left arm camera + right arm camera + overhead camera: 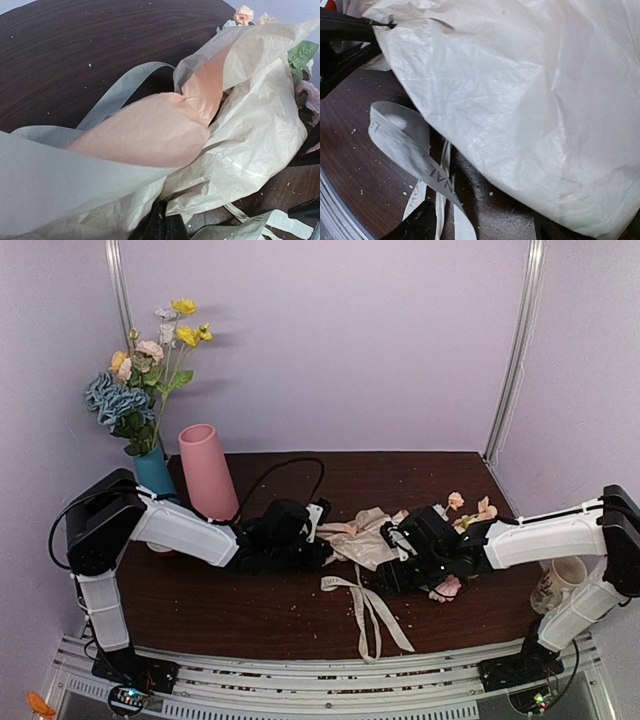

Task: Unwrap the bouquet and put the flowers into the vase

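1. The left gripper (164, 222) is pressed together on an edge of the paper wrap (365, 537) — the crinkled sheet fans straight out from its dark fingertips, beige outside and peach inside
2. The right gripper (481, 210) stands spread at the paper's 3 o'clock side, with its fingers wide apart and nothing pinched; bare table (250, 620) and ribbon show in the gap
3. The flowers (470, 512) lie on the table at 3 o'clock from the paper, alongside the right arm's wrist — peach blooms on its far side and a pink one on its near side
4. The cream ribbon (372, 615) runs from the paper toward 6 o'clock, nearly to the table's near edge
5. The pink vase (207, 472) stands at about 10 o'clock from the paper, well apart from the flowers and just beside a teal vase (155, 472) holding a yellow-and-blue bunch
6. A mug (562, 583) sits at the far 3 o'clock end
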You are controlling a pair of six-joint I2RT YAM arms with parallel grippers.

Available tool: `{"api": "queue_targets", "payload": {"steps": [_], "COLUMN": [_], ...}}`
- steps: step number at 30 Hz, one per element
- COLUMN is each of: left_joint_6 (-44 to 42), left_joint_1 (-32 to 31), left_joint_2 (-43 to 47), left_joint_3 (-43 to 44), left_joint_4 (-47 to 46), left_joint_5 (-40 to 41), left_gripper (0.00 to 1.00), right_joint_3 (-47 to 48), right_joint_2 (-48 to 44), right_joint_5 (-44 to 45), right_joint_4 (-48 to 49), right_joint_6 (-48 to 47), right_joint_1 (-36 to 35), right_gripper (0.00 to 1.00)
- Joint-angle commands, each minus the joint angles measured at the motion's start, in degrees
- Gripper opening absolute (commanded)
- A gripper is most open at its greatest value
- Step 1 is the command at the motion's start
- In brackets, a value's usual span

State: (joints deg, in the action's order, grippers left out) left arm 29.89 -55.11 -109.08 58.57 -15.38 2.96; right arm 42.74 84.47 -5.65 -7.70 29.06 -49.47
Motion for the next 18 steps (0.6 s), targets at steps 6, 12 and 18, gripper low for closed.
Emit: {"api": "queue_targets", "payload": {"steps": [6,12,18], "left_joint_6": [0.2,1.0,1.8], "left_joint_1": [0.3,0.3,0.3], "left_joint_2": [2.0,2.1,1.3], "left_joint_3": [-1.6,-2.9,-3.1], "left_joint_4": [-2.8,-3.2,-4.3], "left_joint_5": [-1.0,-1.2,-1.9], "left_gripper": [0.00,0.00,0.00], "right_joint_3": [0.6,3.9,9.5], "right_joint_2": [6.8,13.1,18.1], "right_joint_5": [7.6,8.2,7.6], "right_joint_4": [0.8,3.4,5.6], "right_joint_6": [2.5,-0.3,-1.9], "right_joint_1": [3.9,7.9,11.1], "right_gripper": [0.68,0.67,0.66]}}
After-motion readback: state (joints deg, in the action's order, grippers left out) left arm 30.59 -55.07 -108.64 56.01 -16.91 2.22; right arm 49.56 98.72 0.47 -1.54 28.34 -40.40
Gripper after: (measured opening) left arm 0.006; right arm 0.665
